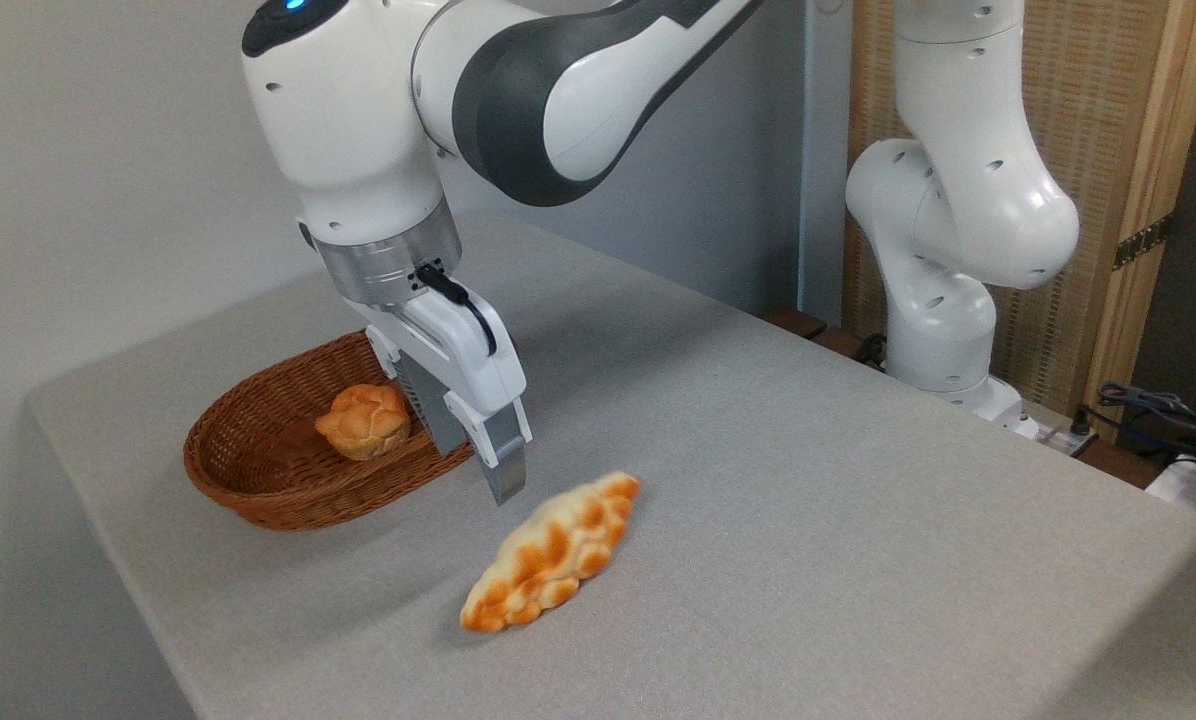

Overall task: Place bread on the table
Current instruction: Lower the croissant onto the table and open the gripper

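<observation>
The bread [550, 553], a long braided golden-orange loaf with cream patches, lies flat on the grey cloth-covered table [808, 520], just right of the basket. My gripper [476, 472] hangs above the table between the basket and the loaf's upper end. It stands open, with nothing between its fingers, and does not touch the bread.
A brown oval wicker basket [258, 480] sits at the left of the table with a small round knotted bun [364, 421] inside. The arm's white base [943, 330] stands at the table's far right edge. Cables [1158, 410] lie beyond it.
</observation>
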Motion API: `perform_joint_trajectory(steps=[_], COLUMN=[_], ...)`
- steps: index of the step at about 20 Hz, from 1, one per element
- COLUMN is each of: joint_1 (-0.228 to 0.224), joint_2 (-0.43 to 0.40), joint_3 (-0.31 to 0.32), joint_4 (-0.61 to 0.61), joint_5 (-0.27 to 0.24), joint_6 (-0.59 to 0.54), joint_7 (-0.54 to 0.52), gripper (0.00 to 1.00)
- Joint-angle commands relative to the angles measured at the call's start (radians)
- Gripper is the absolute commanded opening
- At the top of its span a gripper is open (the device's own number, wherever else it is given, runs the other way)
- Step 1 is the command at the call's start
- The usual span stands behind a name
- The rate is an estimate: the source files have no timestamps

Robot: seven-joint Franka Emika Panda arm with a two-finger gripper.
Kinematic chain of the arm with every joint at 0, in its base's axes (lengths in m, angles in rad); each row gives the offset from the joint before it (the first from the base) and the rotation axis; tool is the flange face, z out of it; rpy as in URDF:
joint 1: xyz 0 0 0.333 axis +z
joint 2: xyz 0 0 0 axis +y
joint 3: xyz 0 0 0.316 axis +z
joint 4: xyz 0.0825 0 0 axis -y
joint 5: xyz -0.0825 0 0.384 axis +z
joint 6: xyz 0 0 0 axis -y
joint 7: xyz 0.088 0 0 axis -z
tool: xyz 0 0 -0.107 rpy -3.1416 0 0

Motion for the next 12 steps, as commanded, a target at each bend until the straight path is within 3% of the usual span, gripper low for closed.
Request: perform_joint_trajectory(steps=[1,6,12], joint_1=[-0.008,-0.008,-0.008], joint_2=[-0.018,-0.076,-0.101], joint_3=[0.004,0.003,0.006], joint_4=[0.013,0.018,0.021], joint_5=[0.000,0.014,0.086], joint_6=[0.015,0.036,0.039], joint_7=[0.018,0.003,-0.079], gripper=[1.00,1.00,1.00])
